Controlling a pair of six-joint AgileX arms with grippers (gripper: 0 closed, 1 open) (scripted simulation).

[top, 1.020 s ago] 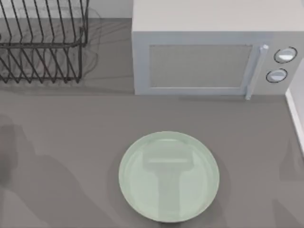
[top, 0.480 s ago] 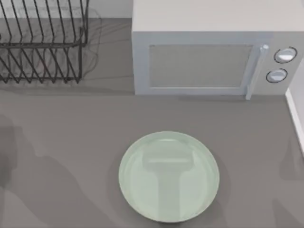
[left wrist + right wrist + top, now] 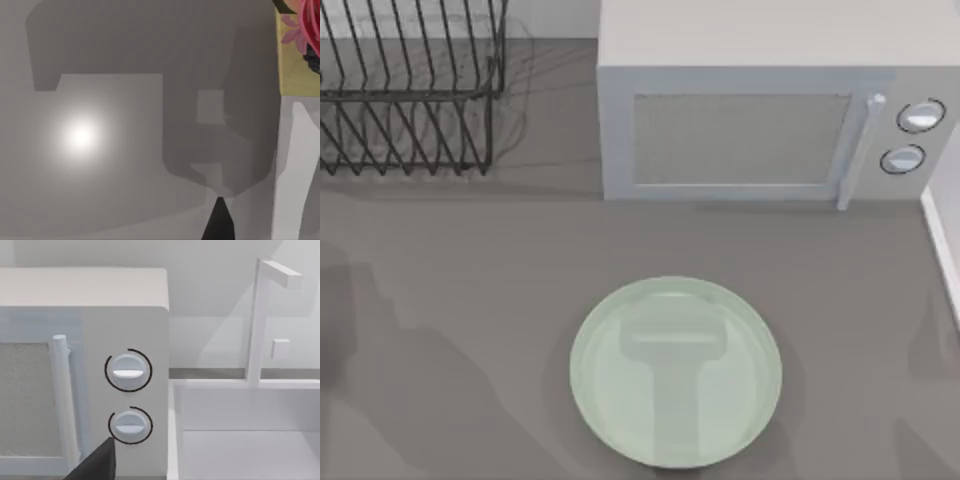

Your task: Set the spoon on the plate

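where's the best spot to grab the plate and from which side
Probably the shallow raised rim of the plate, pinched from above at the left or right edge: it lies flat on the table, so only the rim offers a lip.

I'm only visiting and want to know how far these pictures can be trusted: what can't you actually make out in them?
- Wire rack: cut off by the top view's left and upper edges.
- Plate: its near rim stops just short of the top view's lower edge.
- Microwave: the right wrist view's edge cuts its door; only the handle and two knobs are clear.
- Dark tip in the left wrist view: cut off by the edge, so whether the jaws are open is unclear.
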